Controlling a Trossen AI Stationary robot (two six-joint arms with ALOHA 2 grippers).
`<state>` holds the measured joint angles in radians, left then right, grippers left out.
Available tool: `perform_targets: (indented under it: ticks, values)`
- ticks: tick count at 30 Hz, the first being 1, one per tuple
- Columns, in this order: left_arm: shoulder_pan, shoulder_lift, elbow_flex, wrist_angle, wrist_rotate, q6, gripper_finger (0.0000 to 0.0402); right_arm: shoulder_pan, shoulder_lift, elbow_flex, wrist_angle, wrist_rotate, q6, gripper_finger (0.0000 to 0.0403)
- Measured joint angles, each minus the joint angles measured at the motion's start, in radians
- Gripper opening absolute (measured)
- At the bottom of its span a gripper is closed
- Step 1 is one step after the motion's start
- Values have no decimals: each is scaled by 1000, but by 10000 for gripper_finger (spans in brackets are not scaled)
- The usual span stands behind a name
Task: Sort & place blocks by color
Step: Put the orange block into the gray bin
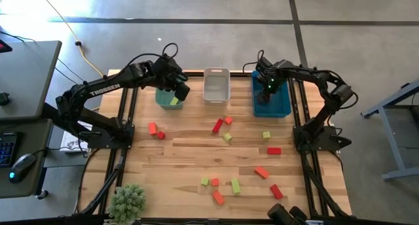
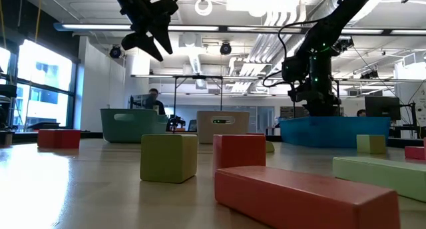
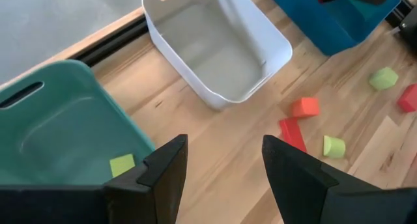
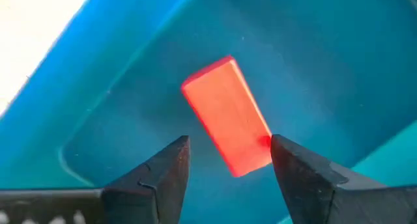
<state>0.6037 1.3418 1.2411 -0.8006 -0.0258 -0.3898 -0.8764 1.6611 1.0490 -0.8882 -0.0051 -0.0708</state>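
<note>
Several yellow-green, orange-red and deep red blocks lie scattered on the wooden table (image 1: pixel 196 153), such as a red bar (image 1: pixel 218 125) and a yellow-green cube (image 1: pixel 227 138). My left gripper (image 1: pixel 178 91) (image 3: pixel 225 146) hangs open above the green bin (image 1: pixel 163 97), where a yellow-green block (image 3: pixel 122 164) rests on the floor. My right gripper (image 1: pixel 268 87) (image 4: pixel 229 146) is open over the blue bin (image 1: pixel 275 104). An orange-red bar (image 4: pixel 228 116) lies flat on the bin floor below its fingers.
A white bin (image 1: pixel 216 86) stands between the green and blue bins at the table's far edge; nothing shows inside it in the left wrist view. A small green plant (image 1: pixel 127 202) sits at the near left corner. Two blocks (image 1: pixel 156 130) lie close together toward the left.
</note>
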Motion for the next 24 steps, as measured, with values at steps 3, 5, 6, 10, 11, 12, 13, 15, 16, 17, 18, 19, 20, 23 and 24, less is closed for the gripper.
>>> perform_targets:
  ticks: [3, 5, 6, 10, 11, 12, 13, 15, 16, 17, 18, 19, 20, 23, 24]
  values:
    - [0, 0, 0, -10, 0, 0, 189, 0, 0, 37, -33, -3, 29, 203]
    - [0, 0, 0, -16, 0, 0, 189, 0, 0, 68, -61, -6, 47, 204]
    - [0, 0, 0, -20, 0, 0, 189, 0, 0, 85, -71, -13, 54, 204]
    - [0, 0, 0, -58, -1, -1, 189, 0, 0, 146, -125, -55, 74, 204]
    - [0, 0, 0, -77, -3, -2, 189, 0, 0, 162, -136, -63, 80, 204]
    - [0, 0, 0, -97, -6, -7, 189, 0, 0, 177, -149, -72, 95, 204]
    - [0, 0, 0, -120, -8, -16, 189, 0, 0, 189, -162, -78, 104, 204]
    - [0, 0, 0, -163, -14, -41, 189, 3, 0, 214, -188, -78, 119, 204]
    - [0, 0, 0, -182, -15, -54, 189, 6, 0, 227, -195, -78, 122, 204]
    - [0, 0, 0, -202, -16, -68, 189, 9, 0, 237, -200, -77, 124, 204]
    - [0, 0, 0, -219, -16, -79, 189, 14, 0, 246, -207, -77, 127, 204]
    - [0, 0, 0, -232, -15, -88, 189, 21, 0, 253, -211, -77, 135, 204]
    - [0, 0, 0, -243, -9, -89, 189, 29, 0, 262, -212, -77, 142, 204]
    - [0, 0, 0, -264, 13, -85, 189, 55, 0, 281, -215, -78, 163, 204]
    - [0, 0, 0, -268, 16, -93, 189, 65, 0, 287, -218, -77, 169, 204]
